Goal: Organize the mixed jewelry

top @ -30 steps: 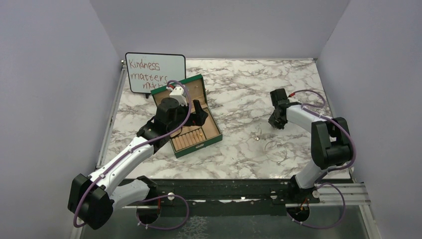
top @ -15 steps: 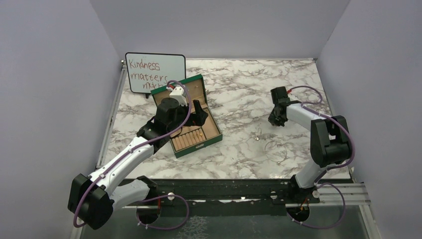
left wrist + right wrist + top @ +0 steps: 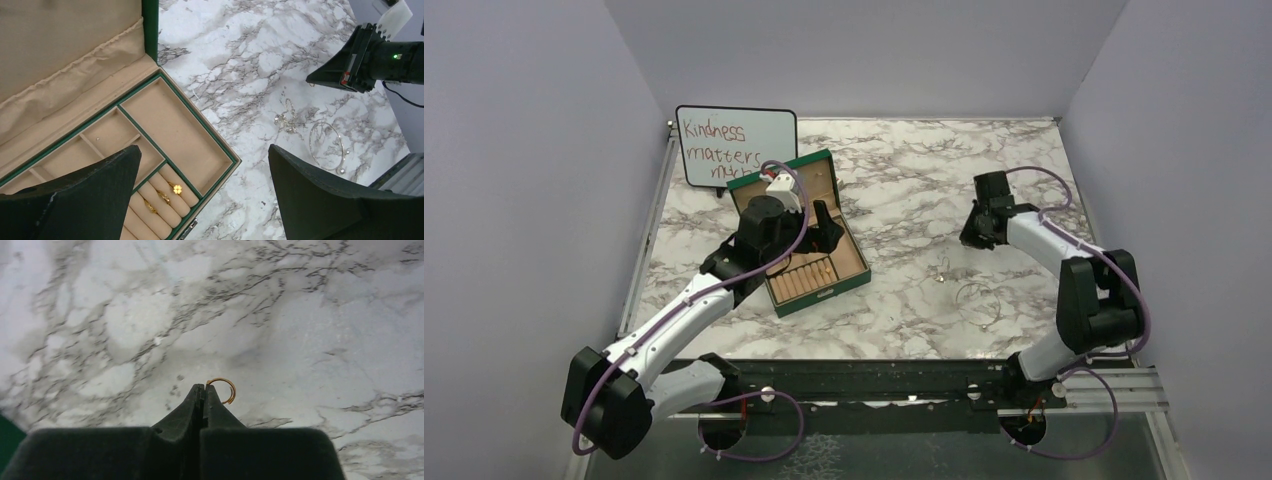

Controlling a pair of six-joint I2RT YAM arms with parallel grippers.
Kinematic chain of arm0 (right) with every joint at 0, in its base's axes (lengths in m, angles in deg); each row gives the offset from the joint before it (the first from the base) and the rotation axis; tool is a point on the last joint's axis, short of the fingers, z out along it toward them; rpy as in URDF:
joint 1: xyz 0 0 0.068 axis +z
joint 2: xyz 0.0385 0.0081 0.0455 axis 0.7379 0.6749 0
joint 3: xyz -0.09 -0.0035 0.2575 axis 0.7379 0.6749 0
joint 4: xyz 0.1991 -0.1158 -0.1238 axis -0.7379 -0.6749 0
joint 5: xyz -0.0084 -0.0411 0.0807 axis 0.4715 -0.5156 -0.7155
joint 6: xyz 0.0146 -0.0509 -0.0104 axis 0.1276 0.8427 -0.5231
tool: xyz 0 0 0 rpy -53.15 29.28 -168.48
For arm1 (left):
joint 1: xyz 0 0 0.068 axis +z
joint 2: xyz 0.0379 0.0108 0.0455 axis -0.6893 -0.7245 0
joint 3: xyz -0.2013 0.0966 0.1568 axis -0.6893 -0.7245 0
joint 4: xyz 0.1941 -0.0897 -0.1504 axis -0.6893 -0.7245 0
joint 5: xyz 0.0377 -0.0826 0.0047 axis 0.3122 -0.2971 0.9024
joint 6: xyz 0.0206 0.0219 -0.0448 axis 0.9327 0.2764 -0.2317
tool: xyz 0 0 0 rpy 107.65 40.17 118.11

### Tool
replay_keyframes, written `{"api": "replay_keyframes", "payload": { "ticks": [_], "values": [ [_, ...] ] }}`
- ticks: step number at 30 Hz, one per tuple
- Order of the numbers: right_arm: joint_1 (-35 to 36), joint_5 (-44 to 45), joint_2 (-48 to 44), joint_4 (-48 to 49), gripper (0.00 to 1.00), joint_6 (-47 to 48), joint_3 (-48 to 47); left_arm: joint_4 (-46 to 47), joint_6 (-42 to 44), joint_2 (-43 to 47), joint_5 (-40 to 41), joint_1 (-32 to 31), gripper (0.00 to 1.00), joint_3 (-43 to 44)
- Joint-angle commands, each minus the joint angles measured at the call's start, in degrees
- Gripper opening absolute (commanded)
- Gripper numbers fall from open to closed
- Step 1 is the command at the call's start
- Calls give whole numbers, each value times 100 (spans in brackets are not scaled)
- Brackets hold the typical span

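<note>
My right gripper [image 3: 202, 387] is shut, and its tips pinch one end of a small open gold ring [image 3: 223, 390] just above the marble; in the top view it [image 3: 977, 238] is at the right centre. My left gripper [image 3: 819, 232] is open and empty over the open green box [image 3: 856, 278], its fingers [image 3: 75, 195] spread wide. Three gold rings [image 3: 175, 188] sit in the box's roll slots. A thin silver wire loop [image 3: 977, 300] and small silver bits [image 3: 941, 272] lie on the table; both also show in the left wrist view, the loop [image 3: 327, 145] and the bits [image 3: 285, 119].
A whiteboard [image 3: 734, 145] with red writing stands behind the box at the far left. The box lid [image 3: 60, 45] stands open. Grey walls enclose the marble table [image 3: 904, 180] on three sides. The right gripper body [image 3: 350, 65] shows in the left wrist view.
My right gripper has shifted a little toward the far side and its forearm has swung outward to the right. The left arm has not moved.
</note>
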Motion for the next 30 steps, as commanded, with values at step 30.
{"api": "replay_keyframes", "payload": {
  "ticks": [30],
  "values": [
    [686, -5757, -2503, 8146, 1, -5577, 1576, 3975, -4043, -806, -2945, -169, 80, 739]
  ]
}}
